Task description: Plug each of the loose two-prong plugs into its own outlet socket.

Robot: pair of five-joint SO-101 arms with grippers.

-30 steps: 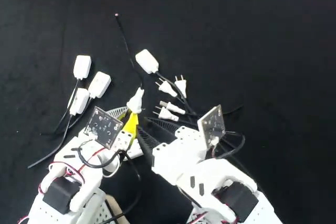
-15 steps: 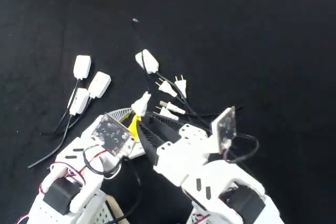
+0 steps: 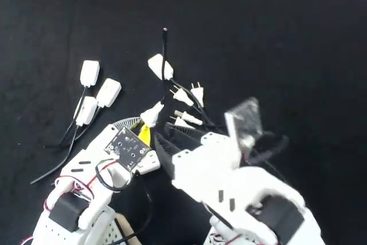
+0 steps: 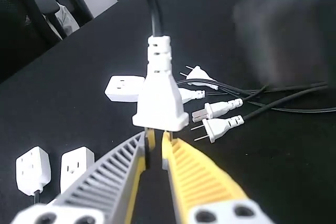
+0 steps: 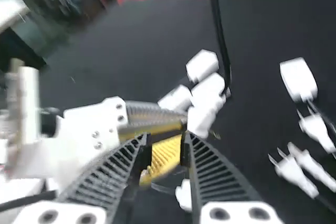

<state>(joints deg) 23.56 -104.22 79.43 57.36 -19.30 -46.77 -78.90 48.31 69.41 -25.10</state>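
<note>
Gripping a white plug (image 4: 159, 103) by its broad end, the left gripper (image 4: 156, 141) is shown with jaws clamped and the cord rising away. The right gripper (image 5: 167, 139) is held just beside it, jaws slightly apart. Four loose plugs (image 3: 186, 117) are scattered nearby, with one socket (image 3: 160, 66) beyond them and three sockets (image 3: 90, 73) on the left arm's side. All are placed well apart from the counter's (image 3: 298, 55) far edge.

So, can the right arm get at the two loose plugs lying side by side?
Probably yes: the right gripper is open and empty, and the two-prong plugs lie uncovered just ahead.
</note>
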